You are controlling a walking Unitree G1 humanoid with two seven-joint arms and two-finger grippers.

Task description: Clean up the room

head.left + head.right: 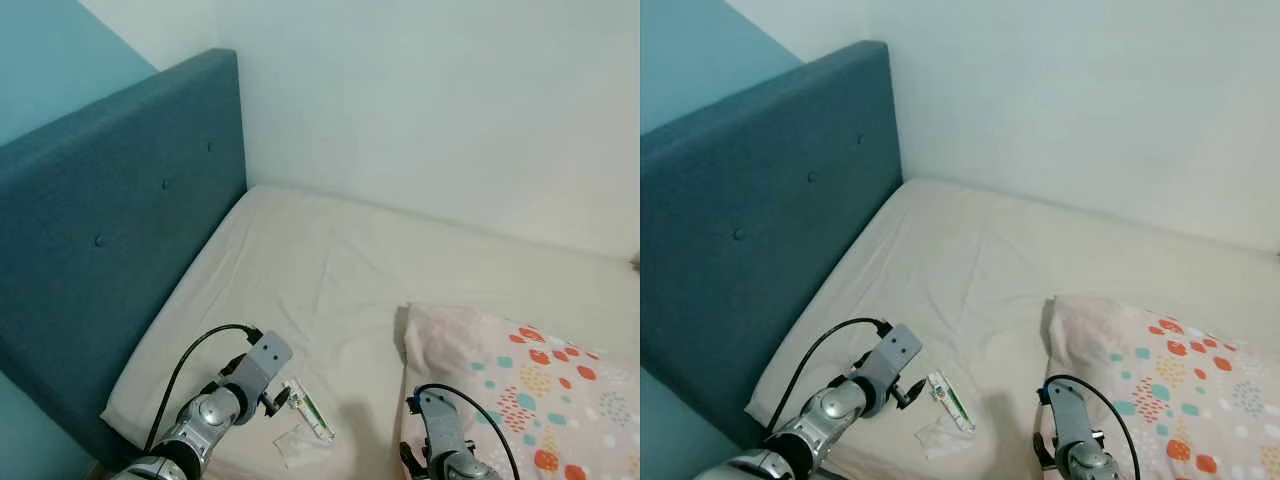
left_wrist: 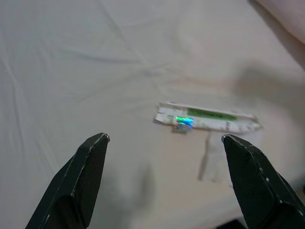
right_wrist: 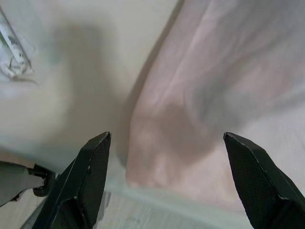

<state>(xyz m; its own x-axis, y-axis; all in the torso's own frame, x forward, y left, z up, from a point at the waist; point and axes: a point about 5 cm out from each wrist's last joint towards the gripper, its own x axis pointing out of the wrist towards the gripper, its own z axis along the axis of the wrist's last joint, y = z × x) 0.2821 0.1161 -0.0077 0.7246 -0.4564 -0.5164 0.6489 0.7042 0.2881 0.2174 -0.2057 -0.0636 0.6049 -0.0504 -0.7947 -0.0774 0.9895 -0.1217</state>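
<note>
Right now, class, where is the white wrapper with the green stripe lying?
The wrapper lies on the bed sheet near the mattress's front edge, just beyond the open left end effector, left of the patterned pillow.

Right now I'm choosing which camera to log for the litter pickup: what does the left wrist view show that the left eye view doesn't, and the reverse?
Left wrist view alone: the open left tool with its two black fingers spread, and a shiny hologram patch on the wrapper.

Left eye view alone: the blue headboard, white wall, most of the patterned pillow and the right arm beside it.

Both: the wrapper, the crumpled scrap beside it, the pillow's edge, and the cream sheet.
</note>
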